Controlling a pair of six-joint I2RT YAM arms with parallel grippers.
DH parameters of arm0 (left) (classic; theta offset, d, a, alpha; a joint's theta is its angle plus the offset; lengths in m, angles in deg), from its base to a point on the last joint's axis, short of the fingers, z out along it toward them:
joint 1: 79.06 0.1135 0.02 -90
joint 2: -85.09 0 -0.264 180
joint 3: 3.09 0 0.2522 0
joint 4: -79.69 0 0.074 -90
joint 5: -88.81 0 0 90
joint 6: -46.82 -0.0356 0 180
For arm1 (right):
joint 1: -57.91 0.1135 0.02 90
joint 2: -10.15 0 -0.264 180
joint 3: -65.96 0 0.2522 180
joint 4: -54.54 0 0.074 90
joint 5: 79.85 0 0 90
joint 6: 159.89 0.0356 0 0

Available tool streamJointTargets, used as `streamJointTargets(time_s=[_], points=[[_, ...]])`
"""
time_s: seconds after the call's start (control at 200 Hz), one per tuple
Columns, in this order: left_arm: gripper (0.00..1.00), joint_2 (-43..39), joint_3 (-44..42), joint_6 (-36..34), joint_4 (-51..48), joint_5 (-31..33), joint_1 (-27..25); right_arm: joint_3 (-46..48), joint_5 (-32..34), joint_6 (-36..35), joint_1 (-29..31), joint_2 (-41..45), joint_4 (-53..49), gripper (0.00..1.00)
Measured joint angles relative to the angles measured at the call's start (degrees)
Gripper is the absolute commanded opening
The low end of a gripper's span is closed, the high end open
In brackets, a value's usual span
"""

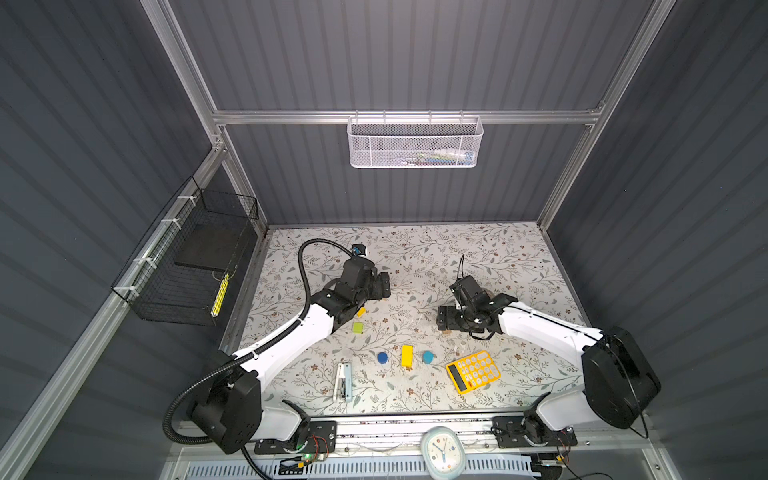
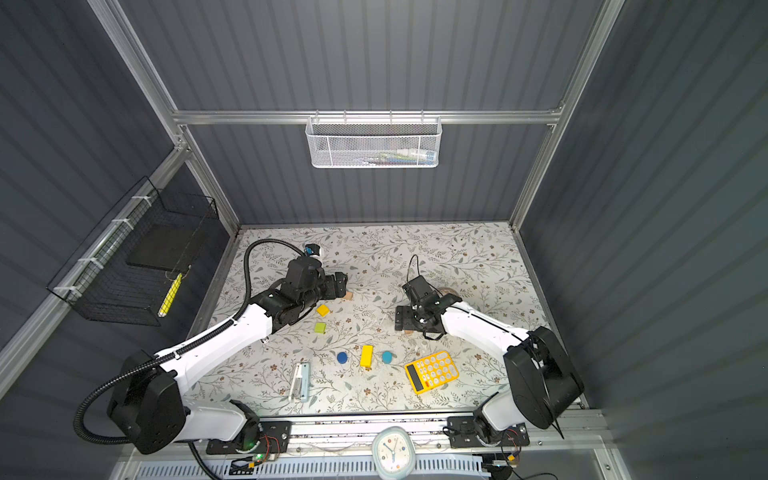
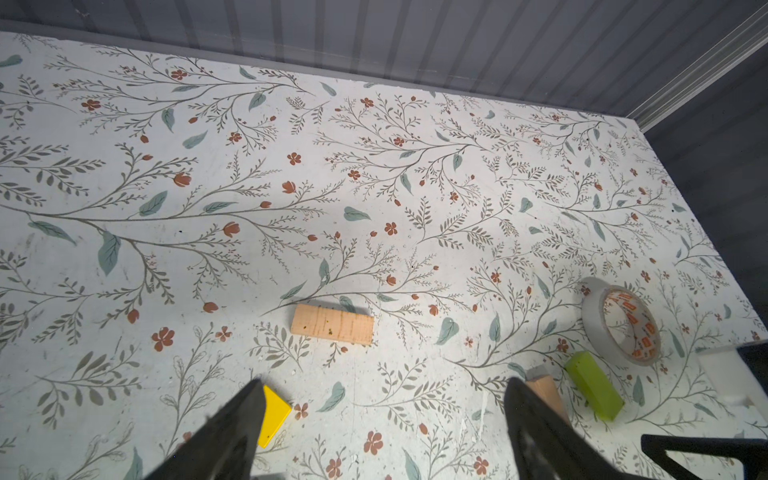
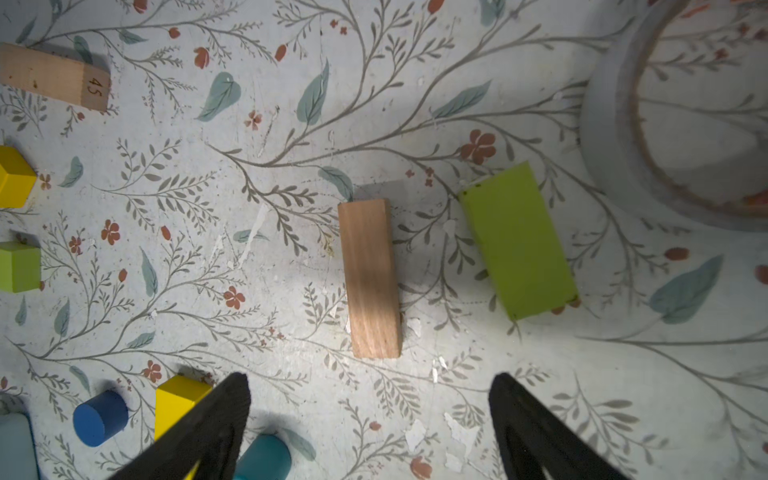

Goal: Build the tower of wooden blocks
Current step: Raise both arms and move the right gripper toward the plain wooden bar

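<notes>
Zero blocks are stacked, so the whole tower is left to build. Every piece lies single on the table. In both top views the yellow bar (image 1: 407, 356) sits between the two blue cylinders (image 1: 382, 357), just beside the calculator (image 1: 473, 371). The yellow cube (image 2: 322, 310) and lime cube (image 2: 320, 328) lie farther from it, by my left arm.

Left claw (image 3: 384, 386) is spread wide and empty, with a tan bar (image 3: 332, 329) just ahead of it. Right claw (image 4: 370, 382) is also wide and empty, hanging over the other tan bar (image 4: 370, 278), beyond the calculator toward the back wall.

Only the wrist views give me the lime bar (image 4: 517, 241), near the tape (image 4: 665, 124); I judge my right arm hides it from above. Only the top views show the calculator.
</notes>
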Motion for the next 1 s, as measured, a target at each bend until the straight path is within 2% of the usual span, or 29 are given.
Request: streamJointTargets(time_s=[0.39, 0.8, 1.0], points=[[0.93, 0.0, 0.0, -2.9, -0.4, 4.5, 0.0, -4.1, -2.1, 2.4, 1.2, -7.3, 0.6, 0.9], [0.94, 0.8, 0.0, -3.2, -0.5, 5.0, 0.0, -4.2, -3.6, 4.4, 2.0, -11.3, 1.2, 0.92], [0.95, 0.9, 0.0, -3.2, -1.0, 6.0, 0.0, -5.8, -4.9, 4.9, 3.0, -13.2, 1.4, 0.9]])
